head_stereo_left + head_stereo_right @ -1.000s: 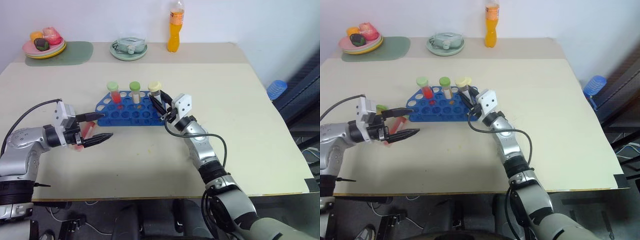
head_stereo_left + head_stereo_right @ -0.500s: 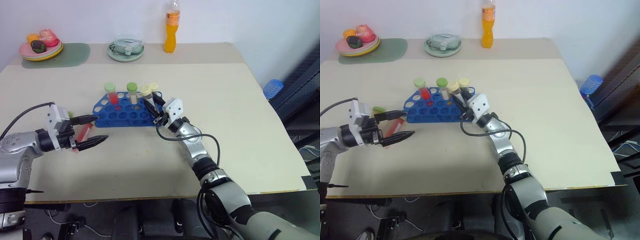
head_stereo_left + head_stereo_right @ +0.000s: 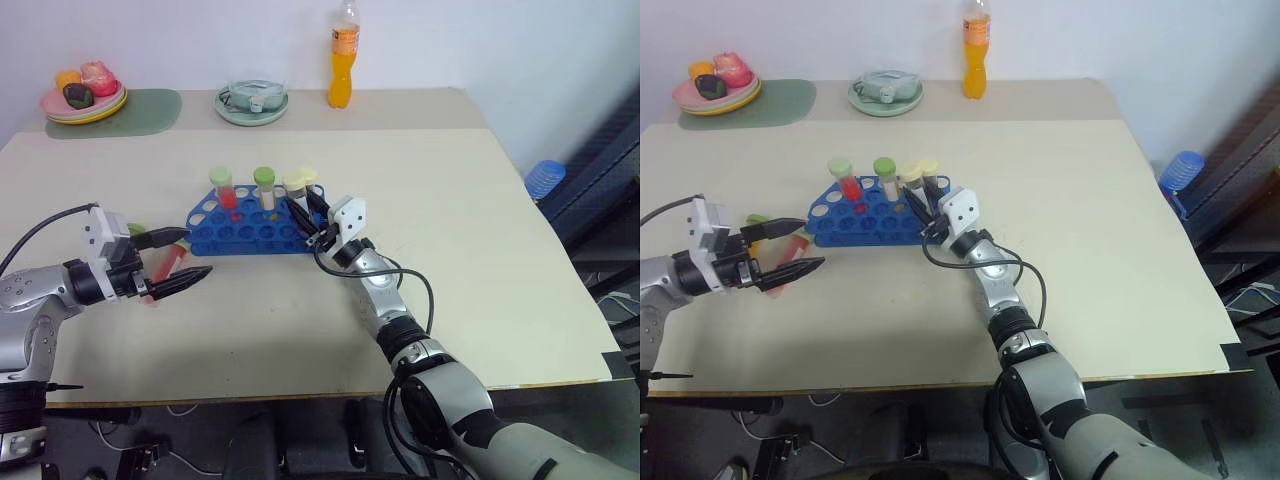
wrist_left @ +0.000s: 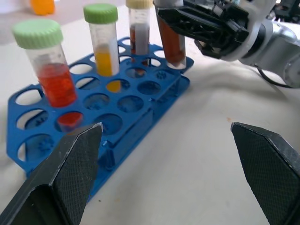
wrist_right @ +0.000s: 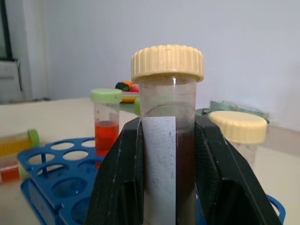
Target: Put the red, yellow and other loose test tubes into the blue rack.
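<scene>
The blue rack point(image 3: 250, 228) stands mid-table with a green-capped red tube point(image 3: 222, 184), a green-capped yellow tube point(image 3: 264, 183) and a cream-capped tube point(image 3: 294, 187) upright in it. My right gripper point(image 3: 306, 212) is shut on another cream-capped tube point(image 5: 168, 122) of dark liquid. It holds that tube upright over the rack's right end point(image 4: 180, 77). Left of the rack, my left gripper point(image 3: 185, 256) is open and points at the rack. A loose red tube point(image 3: 163, 267) lies on the table beside its fingers. A green-capped loose tube point(image 3: 758, 219) lies just behind.
Along the far edge stand an orange drink bottle point(image 3: 344, 62), a pale green dish point(image 3: 252, 101) and a plate of fruit point(image 3: 85, 95) on a green mat point(image 3: 150, 105). A blue object point(image 3: 551, 178) sits beyond the table's right edge.
The whole view has shifted. My right gripper has eased the held tube slightly down and left, closer to the rack's end. The left gripper stays open in about the same place.
</scene>
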